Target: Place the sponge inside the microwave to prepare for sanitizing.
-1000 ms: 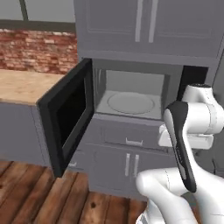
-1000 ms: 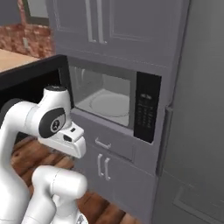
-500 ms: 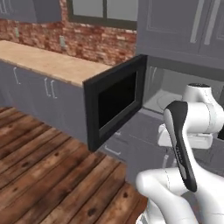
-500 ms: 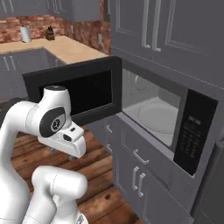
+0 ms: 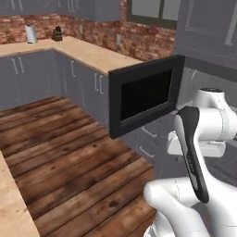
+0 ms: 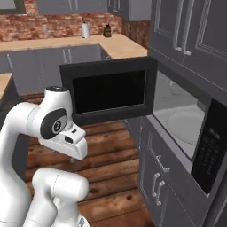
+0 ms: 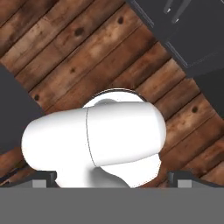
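Your end effector (image 7: 113, 178) points straight down at the wooden floor (image 7: 65, 48), and its two dark fingertips (image 7: 43, 176) stand wide apart at the edges of the hand view with nothing between them. In that same view a dark cabinet front (image 7: 192, 30) with two slim handles sits at the top right corner. From the right base view you see the microwave (image 6: 177, 111) built into the tall grey cabinet run on the right, with its door (image 6: 108, 91) swung fully open to the left, so that the black window faces you just beyond the arm's wrist and hand. Inside, the light grey cavity holds a round white turntable (image 6: 184, 126), and nothing lies on the part of it that you can see. The black button panel (image 6: 208, 153) is on the near right side of the opening, and below it are a drawer and two cabinet doors (image 6: 157, 177) with pale handles. In the left base view the open door (image 5: 146, 95) stands between the arm on the right and the long worktop (image 5: 88, 53), which runs along the brick wall (image 5: 139, 39) to the far left corner. On that far stretch of worktop stand a white roll (image 5: 30, 34) and, just beside it, a small dark object (image 5: 57, 33) too small to make out. Where the sponge lies you cannot tell from these views.
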You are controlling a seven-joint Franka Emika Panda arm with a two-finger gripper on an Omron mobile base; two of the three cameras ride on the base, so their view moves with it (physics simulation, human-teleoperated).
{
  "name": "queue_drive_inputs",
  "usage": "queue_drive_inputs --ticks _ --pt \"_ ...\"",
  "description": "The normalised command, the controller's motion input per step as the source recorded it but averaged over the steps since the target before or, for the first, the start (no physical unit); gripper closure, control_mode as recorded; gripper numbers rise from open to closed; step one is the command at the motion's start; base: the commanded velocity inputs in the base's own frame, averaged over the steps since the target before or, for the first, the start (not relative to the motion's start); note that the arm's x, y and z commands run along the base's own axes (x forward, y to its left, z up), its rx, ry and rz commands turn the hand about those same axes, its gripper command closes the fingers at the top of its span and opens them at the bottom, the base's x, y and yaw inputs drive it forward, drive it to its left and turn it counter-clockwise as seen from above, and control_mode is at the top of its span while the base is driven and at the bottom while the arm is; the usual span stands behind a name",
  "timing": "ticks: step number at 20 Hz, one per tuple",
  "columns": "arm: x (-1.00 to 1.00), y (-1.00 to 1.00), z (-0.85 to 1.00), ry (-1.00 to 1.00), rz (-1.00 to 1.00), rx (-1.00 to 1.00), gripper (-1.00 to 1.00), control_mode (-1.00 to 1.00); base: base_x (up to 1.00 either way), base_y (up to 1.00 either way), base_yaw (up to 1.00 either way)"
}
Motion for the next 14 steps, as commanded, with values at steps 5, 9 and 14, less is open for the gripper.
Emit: queue_drive_inputs --ticks 5,9,14 --pt "0.00 0.00 0.00 0.00 0.00 0.00 -1.00 1.00 -0.01 -0.01 0.64" --pt "0.00 0.00 0.00 0.00 0.00 0.00 -1.00 1.00 -0.13 0.30 0.59" --pt "0.00 0.00 0.00 0.00 0.00 0.00 -1.00 1.00 0.00 0.22 0.53"
